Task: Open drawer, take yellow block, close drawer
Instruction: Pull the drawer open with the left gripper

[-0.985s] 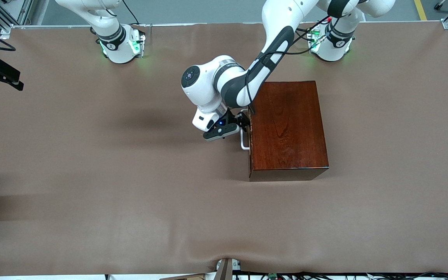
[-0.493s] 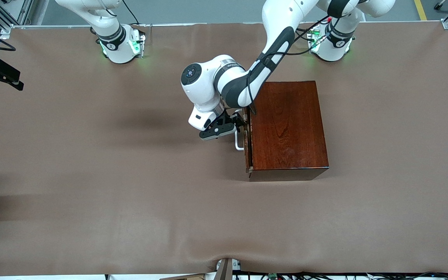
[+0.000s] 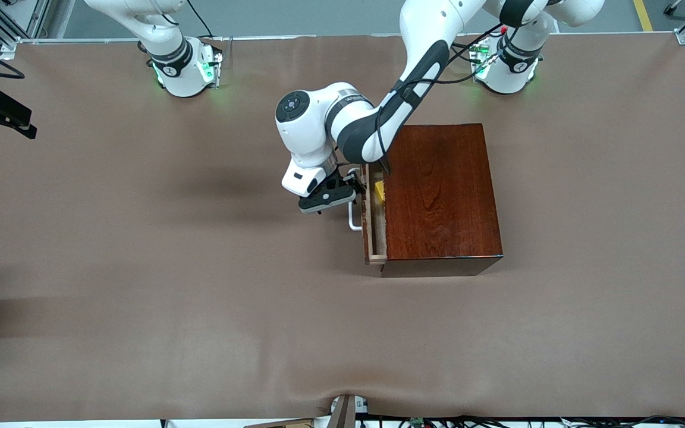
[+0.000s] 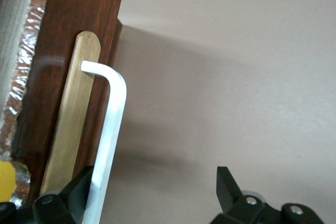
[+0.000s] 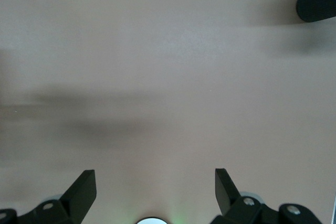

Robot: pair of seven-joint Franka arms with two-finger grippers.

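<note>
Two Franka arms share the table: the left arm bends low, its left gripper (image 4: 152, 192) with fingers spread, one hooked against the drawer's white handle (image 3: 354, 217). The drawer (image 3: 374, 229) stands partly out of the wooden box (image 3: 440, 196), the yellow block (image 3: 380, 191) half hidden inside. The right gripper (image 5: 155, 187), fingers spread, waits over bare tabletop.
</note>
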